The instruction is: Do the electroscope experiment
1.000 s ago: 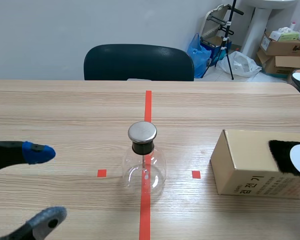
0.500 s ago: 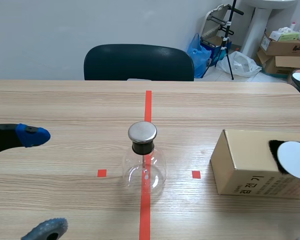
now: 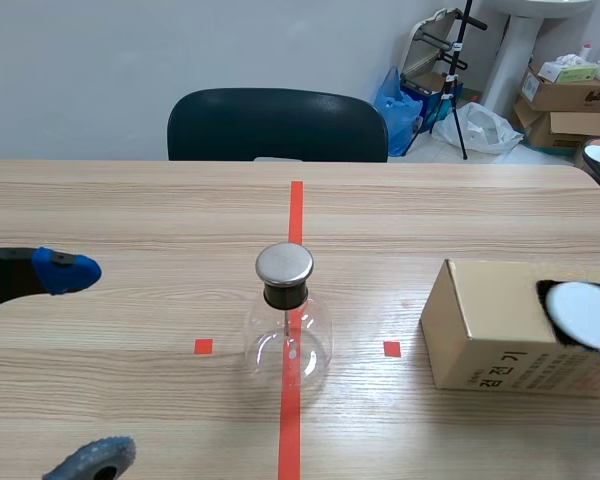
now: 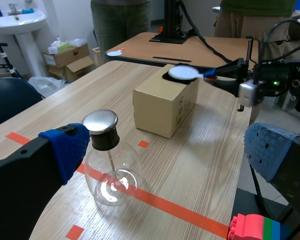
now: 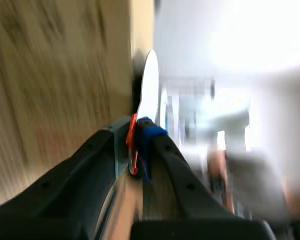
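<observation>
Nearest me on the left, my left gripper (image 3: 80,365) hangs over the table (image 3: 130,210) with its jaws wide apart and nothing between them. I judge it is parked there to stay out of the way while being in reach of the middle. There is free wood all round it, and the glass flask (image 3: 288,340) sits well apart to its right.

On the near right, my right gripper (image 5: 138,135) has its jaws closed on the stem of a white disc (image 3: 585,310). The disc hangs over a dark patch (image 3: 552,298) on top of the cardboard box (image 3: 480,330). I take it the patch is there for rubbing charge onto the disc, though I cannot tell whether the two touch.

The flask stands upright at the centre on the red line (image 3: 296,210), its metal cap (image 3: 284,263) facing up, ready to be approached from above. Between cap and box there is an open lane, so the disc could travel left without meeting anything. The box's left edge is the only corner to mind.

Beyond the flask the table runs bare to its far edge, where a dark chair (image 3: 277,125) stands.
</observation>
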You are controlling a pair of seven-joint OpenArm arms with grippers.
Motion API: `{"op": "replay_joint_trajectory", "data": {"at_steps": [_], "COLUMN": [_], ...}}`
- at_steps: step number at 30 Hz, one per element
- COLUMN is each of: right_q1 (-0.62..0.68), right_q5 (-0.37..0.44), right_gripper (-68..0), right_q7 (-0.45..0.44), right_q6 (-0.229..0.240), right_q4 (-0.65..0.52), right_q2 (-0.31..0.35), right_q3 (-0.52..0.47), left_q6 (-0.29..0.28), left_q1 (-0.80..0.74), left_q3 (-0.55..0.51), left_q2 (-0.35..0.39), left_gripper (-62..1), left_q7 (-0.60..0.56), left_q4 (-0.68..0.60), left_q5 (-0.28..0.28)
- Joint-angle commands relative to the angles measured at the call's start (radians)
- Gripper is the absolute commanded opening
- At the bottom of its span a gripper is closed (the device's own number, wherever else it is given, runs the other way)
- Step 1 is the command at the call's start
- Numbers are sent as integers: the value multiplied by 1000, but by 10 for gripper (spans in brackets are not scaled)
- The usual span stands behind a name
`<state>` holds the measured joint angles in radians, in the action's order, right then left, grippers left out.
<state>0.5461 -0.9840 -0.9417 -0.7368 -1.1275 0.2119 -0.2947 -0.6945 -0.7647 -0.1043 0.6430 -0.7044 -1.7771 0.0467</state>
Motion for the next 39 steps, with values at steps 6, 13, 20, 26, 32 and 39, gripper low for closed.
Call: {"op": "replay_joint_trajectory", "data": {"at_steps": [6,13,20,26,32,39], "right_q1": [-12,8,19,9,11,12], "right_q5": [8,16,20,17,-34,-46], "right_gripper": [-667,-667,-667,-667,-667,-667], "right_q7": [159,198,211,63,14,272], "right_q6": [-46,-46,-46,-46,-46,-46], "right_q4": [-6,-5,-5,-6,-6,-6], "right_q2": [-16,-22,-40,-44,-51,-57], "right_q3": [8,-16,-38,-46,-53,-53], "left_q6": [-2,-2,-2,-2,-2,-2], "left_q1": [3,3,3,3,3,10], "left_q3": [8,8,8,8,8,8], "left_q2": [0,0,0,0,0,0], "left_gripper": [14,14,14,14,14,14], "left_q7": [-10,-10,-10,-10,-10,-10], "left_q4": [-4,-4,-4,-4,-5,-5], "left_q5": [12,11,11,12,12,11]}}
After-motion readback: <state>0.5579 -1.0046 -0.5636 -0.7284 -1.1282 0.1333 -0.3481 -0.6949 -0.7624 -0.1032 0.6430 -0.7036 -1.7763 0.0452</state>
